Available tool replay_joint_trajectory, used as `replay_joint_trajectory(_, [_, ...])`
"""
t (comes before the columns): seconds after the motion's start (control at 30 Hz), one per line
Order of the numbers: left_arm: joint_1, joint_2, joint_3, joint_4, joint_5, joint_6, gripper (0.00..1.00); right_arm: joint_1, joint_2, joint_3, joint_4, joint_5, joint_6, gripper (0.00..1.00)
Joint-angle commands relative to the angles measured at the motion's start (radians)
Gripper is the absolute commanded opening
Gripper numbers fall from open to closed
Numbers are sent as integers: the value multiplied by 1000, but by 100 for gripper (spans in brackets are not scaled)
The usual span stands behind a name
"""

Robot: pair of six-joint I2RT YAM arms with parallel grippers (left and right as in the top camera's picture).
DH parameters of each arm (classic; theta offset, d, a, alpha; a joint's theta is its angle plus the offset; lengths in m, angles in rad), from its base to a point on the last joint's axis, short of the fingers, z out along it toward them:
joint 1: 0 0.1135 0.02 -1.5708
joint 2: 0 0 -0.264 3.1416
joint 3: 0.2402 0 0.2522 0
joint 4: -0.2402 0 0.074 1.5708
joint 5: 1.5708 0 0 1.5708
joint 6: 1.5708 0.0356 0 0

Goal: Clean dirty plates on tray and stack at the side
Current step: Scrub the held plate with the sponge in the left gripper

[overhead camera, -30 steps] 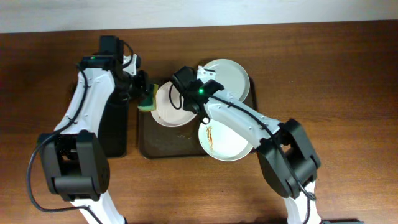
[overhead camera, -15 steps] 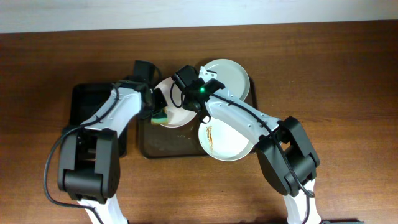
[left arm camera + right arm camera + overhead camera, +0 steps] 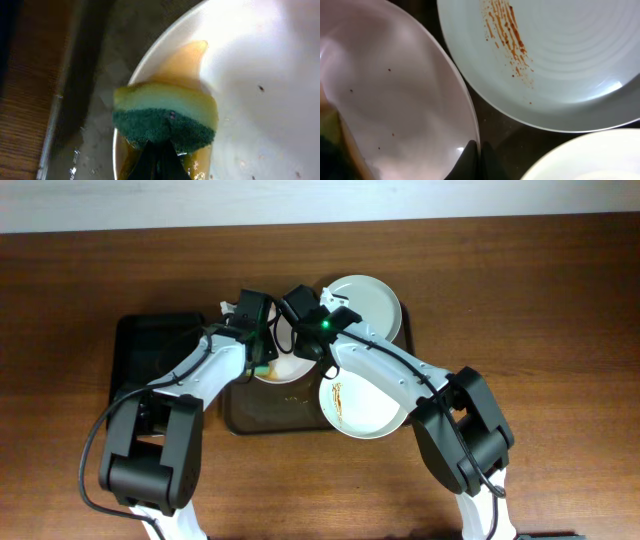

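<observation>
Three white plates lie on the brown tray (image 3: 255, 418). My right gripper (image 3: 297, 348) is shut on the rim of the left plate (image 3: 290, 367); the right wrist view shows its fingers (image 3: 476, 156) pinching that rim (image 3: 395, 100). My left gripper (image 3: 262, 358) is shut on a yellow-and-green sponge (image 3: 165, 117) that is pressed on the same plate (image 3: 260, 75) near its edge, with brownish wet film around it. The front plate (image 3: 365, 412) has brown-orange smears. The back plate (image 3: 368, 302) has brown-orange smears too.
A narrow black tray (image 3: 150, 350) stands left of the brown tray, under my left arm. My left arm reaches over the brown tray's left half, my right arm over its right half. Bare wooden table (image 3: 540, 330) lies to the right and in front.
My left arm has moved down and a little right and brought the sponge onto the left plate. The right gripper has stayed on the plate's rim.
</observation>
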Motion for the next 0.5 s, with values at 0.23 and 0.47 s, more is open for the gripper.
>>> replay_joint_trajectory(0.23, [143, 23, -1, 77, 515, 97, 1, -7, 6, -28, 12, -85, 0, 4])
replay_joint_trajectory(0.47, [208, 23, -1, 96, 703, 186, 1, -7, 6, -33, 26, -96, -18, 4])
